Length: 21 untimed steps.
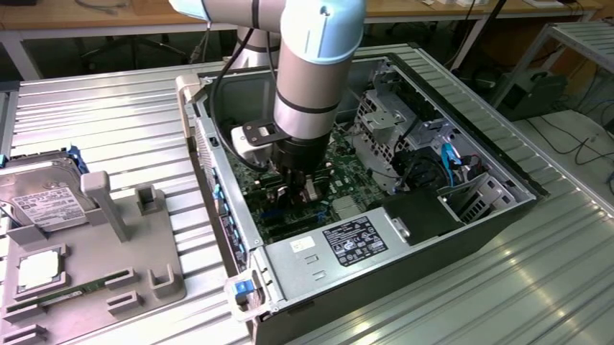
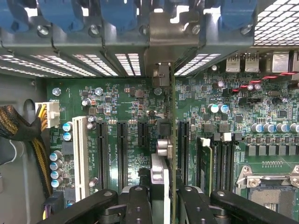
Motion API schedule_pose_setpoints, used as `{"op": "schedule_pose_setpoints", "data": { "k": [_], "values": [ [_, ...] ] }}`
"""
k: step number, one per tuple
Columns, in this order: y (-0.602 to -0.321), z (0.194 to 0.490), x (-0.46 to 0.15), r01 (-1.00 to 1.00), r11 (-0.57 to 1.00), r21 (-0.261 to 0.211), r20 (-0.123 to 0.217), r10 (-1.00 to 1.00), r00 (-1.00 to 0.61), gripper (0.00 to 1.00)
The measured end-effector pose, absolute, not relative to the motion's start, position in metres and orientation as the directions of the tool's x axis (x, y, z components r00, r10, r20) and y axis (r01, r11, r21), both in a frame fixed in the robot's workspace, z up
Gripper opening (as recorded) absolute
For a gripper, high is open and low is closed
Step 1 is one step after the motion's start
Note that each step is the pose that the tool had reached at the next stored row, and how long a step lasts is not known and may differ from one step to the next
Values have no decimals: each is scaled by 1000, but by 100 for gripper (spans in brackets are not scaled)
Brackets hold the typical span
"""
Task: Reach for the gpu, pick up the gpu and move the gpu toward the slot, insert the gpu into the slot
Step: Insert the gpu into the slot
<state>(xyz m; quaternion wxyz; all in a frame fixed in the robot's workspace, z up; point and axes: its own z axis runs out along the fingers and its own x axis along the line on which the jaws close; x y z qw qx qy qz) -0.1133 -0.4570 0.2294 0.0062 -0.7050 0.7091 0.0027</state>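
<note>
One arm reaches down into the open computer case (image 1: 499, 215), its gripper (image 1: 292, 188) low over the green motherboard (image 1: 338, 162). In the wrist view the gripper (image 2: 164, 198) has its black fingers (image 2: 140, 203) clamped on the gpu (image 2: 171, 140), which shows edge-on as a thin upright card running from between the fingers toward the case's rear wall. The card's silver bracket (image 2: 161, 44) stands against that wall, in line with the vented slot covers (image 2: 93, 63) beside it. The gpu's lower edge sits among the long black expansion slots (image 2: 122, 154) on the board, though whether it is fully seated cannot be told.

In the exterior view, a grey fixture (image 1: 91, 266) lies on the ribbed metal table (image 1: 115, 122) at the exterior view's left, well apart from the case. A silver hard drive (image 1: 43, 198) with a white label leans at the fixture's far end.
</note>
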Motion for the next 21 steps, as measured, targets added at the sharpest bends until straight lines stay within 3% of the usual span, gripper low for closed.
{"op": "schedule_pose_setpoints", "data": {
  "k": [21],
  "values": [
    [-457, 226, -114, -1000, 5, -6, -15, -1000, -5, 28]
  ]
}}
